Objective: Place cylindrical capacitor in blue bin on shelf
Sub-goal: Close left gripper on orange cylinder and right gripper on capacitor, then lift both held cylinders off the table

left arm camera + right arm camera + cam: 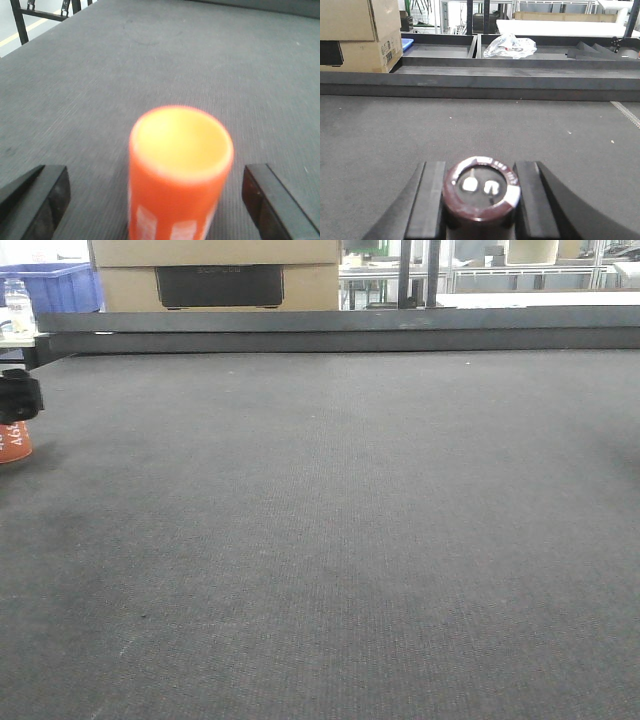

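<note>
Nothing is getting binned yet: left gripper (155, 195) hanging spread around the cylindrical capacitor (180, 150), right gripper (479, 172) pinching a dark cylinder (481, 195)

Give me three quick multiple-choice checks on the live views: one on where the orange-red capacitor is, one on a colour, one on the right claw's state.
1. Where is the cylindrical capacitor?
A) lying on its side
B) upright on the table, between the left claw's fingers
C) lifted off the table

2. What colour is the print on its side?
A) black
B) white
C) green

3. How is the right claw?
A) shut on a dark cylinder
B) open and empty
C) out of view

Answers:
1 B: the left wrist view shows it standing with a gap to each finger.
2 B: white marks show on the orange-red wall.
3 A: both fingers sit against the silver-topped dark cylinder.
</note>
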Available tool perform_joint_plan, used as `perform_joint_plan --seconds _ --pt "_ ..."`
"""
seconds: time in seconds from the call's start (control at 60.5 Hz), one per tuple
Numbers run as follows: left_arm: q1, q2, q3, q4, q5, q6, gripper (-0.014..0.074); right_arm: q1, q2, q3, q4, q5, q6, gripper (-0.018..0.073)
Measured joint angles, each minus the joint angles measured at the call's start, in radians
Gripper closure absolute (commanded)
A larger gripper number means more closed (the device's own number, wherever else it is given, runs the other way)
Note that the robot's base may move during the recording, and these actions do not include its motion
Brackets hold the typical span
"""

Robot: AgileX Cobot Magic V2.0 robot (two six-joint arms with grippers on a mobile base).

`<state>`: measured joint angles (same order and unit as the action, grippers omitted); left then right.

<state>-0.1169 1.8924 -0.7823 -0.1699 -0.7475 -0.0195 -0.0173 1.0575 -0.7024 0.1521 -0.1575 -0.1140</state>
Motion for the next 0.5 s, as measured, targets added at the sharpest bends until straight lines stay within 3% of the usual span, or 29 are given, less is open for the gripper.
perform_joint_plan --seconds 0.215,0.281,0.364,0.496 --pt "0.0 0.082 -0.067 -0.006 0.0 0.0 -0.0001 0.0 0.0 0.0 0.0 0.0 0.0 0.0711" --pt "0.0 0.085 -0.072 -0.007 0.0 0.0 0.0036 0.0 0.0 0.0 0.0 0.0 0.0 0.0711" --pt "0.0 0.085 -0.073 -0.007 0.002 0.0 0.016 0.0 0.0 0.0 0.0 0.0 0.0 0.0711" --pt "-0.001 0.085 -0.073 -0.007 0.024 0.0 0.0481 0.0 0.0 0.0 0.0 0.0 0.0 0.0711"
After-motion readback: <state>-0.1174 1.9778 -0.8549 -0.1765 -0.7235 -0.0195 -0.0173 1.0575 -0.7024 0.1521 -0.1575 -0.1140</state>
